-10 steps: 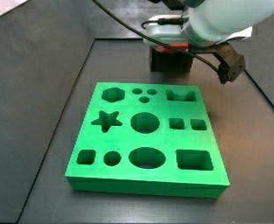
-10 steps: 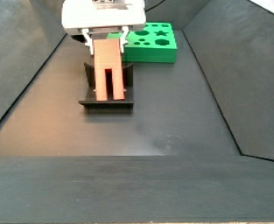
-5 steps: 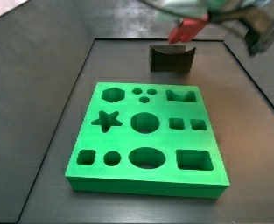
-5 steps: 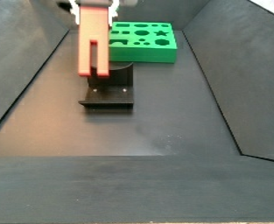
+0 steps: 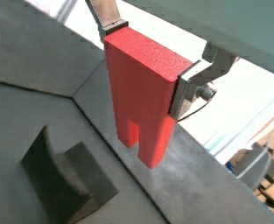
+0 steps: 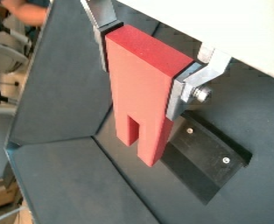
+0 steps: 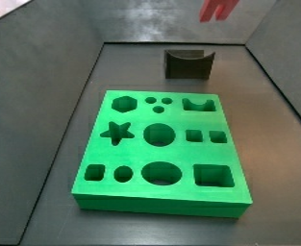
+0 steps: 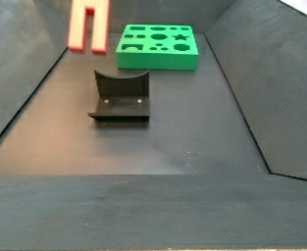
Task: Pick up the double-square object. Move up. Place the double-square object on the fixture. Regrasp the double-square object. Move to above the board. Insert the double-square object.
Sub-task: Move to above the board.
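The red double-square object (image 5: 145, 109) hangs prongs down, clamped between my gripper's (image 5: 149, 63) silver fingers (image 5: 201, 77). It shows the same way in both wrist views (image 6: 139, 109), with the gripper (image 6: 145, 61) shut on its solid end. In both side views only the object shows, at the top edge (image 7: 218, 10) (image 8: 86, 25), high above the dark fixture (image 7: 188, 63) (image 8: 121, 96); the gripper body is out of frame there. The fixture's recess is empty. The green board (image 7: 160, 149) (image 8: 159, 46) lies flat beside the fixture.
The fixture also shows below the object in both wrist views (image 5: 63, 179) (image 6: 209, 162). Sloped dark walls (image 8: 25, 88) enclose the dark floor (image 8: 169, 147) on all sides.
The gripper has lifted the red object straight up out of the fixture's recess, and its body has left the top of both side views.
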Available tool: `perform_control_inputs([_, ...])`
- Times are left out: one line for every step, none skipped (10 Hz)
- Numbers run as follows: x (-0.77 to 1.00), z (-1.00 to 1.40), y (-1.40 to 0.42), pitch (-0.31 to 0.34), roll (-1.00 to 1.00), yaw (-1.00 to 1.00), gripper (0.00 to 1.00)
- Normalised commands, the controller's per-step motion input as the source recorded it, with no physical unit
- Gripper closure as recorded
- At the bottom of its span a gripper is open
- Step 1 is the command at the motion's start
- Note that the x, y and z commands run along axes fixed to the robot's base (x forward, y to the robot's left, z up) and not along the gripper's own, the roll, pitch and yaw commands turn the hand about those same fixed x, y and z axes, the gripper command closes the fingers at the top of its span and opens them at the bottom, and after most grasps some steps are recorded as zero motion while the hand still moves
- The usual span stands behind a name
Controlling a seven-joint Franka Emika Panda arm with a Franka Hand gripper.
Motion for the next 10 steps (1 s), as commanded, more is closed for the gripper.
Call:
perform_control_inputs([0.06, 1.00, -0.05, 0.170, -0.07, -0.11, 1.00])
perform_control_inputs([0.05, 0.82, -0.04, 0.212, -0.06, -0.04, 1.00])
perform_control_inputs([0.04, 0.64, -0.03, 0.233, -0.04, 0.00, 1.00])
perform_control_inputs([0.04, 0.42, -0.03, 0.244, -0.02, 0.06, 1.00])
perform_control_inputs([0.04, 0.30, -0.03, 0.241, -0.02, 0.08, 1.00])
perform_control_inputs([0.04, 0.09, -0.02, 0.214, -0.01, 0.13, 1.00])
perform_control_inputs([-0.97, 0.18, -1.00, 0.136, -1.00, -0.09, 1.00])
perform_control_inputs([-0.98, 0.19, -1.00, 0.126, -1.00, -0.09, 1.00])
perform_control_inputs([-1.00, 0.21, -0.96, 0.097, -1.00, -0.08, 1.00])
perform_control_inputs([-1.00, 0.18, -0.89, 0.079, -1.00, -0.07, 1.00])
